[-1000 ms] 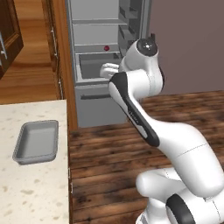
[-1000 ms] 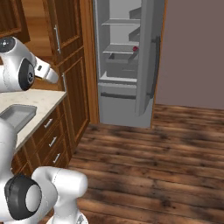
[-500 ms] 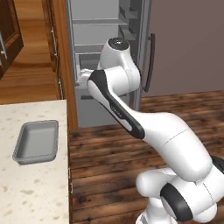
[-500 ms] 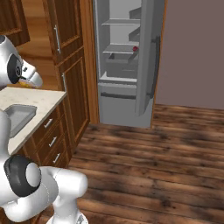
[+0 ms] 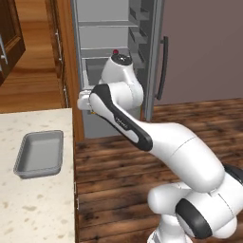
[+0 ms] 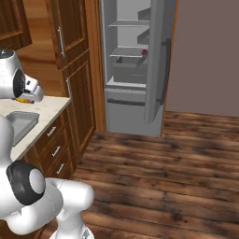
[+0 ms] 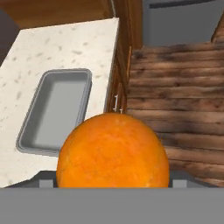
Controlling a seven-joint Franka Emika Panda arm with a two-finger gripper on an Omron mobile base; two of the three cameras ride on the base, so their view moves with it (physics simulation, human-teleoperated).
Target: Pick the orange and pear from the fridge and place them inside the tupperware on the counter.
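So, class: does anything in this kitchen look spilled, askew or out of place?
Nothing stands out. The fridge stands open with the pear on a shelf, the tupperware sits flat and empty, and the gripper holds the orange.

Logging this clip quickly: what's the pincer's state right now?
Pincer: closed on the orange, carrying it toward the tupperware on the counter.
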